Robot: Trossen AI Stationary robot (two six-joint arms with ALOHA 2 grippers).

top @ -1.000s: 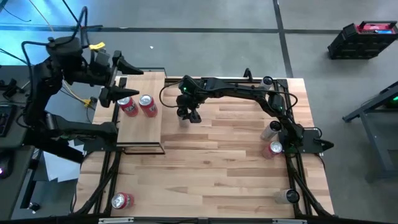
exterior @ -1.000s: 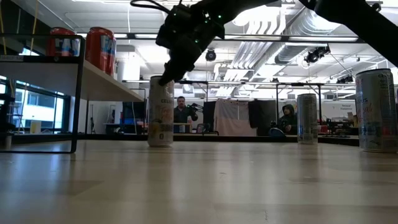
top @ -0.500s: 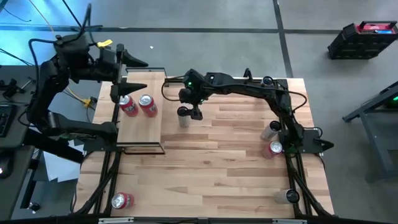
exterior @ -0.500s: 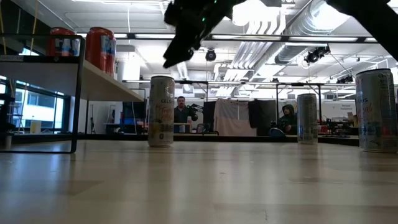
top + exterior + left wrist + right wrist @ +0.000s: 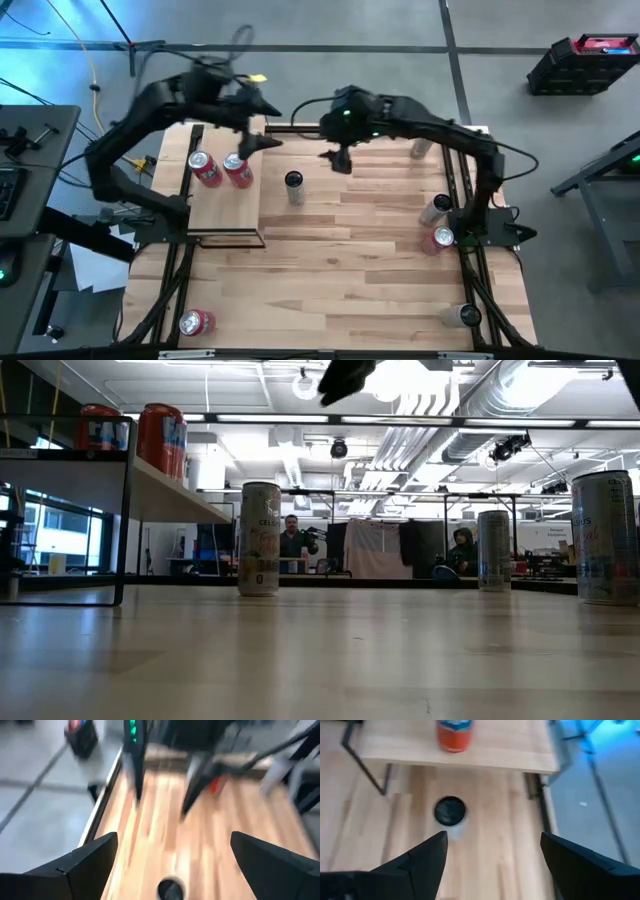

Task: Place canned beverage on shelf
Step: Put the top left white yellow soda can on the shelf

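Observation:
A pale can with a dark top [image 5: 293,186] stands upright on the tabletop, just right of the shelf [image 5: 225,215]; the low view shows the same pale can [image 5: 260,538]. Two red cans [image 5: 203,168] [image 5: 237,170] stand on the shelf board. My right gripper [image 5: 338,160] hangs open, above and to the far right of the pale can [image 5: 450,811], with nothing between its fingers. My left gripper [image 5: 266,126] is open over the shelf's far right corner. The pale can's top [image 5: 171,889] lies ahead of and below it.
More cans stand at the table's right side [image 5: 443,238] [image 5: 435,209] [image 5: 463,316], one at the far edge [image 5: 420,148] and a red one at the near left corner [image 5: 195,322]. The table's middle is bare wood. People sit in the room beyond the table [image 5: 292,540].
My right gripper has risen from the pale can's top and drawn back toward the far edge and the right. The can stays upright where it was. My left gripper has swung from left of the shelf toward the right, over the shelf's far end, and tipped downward.

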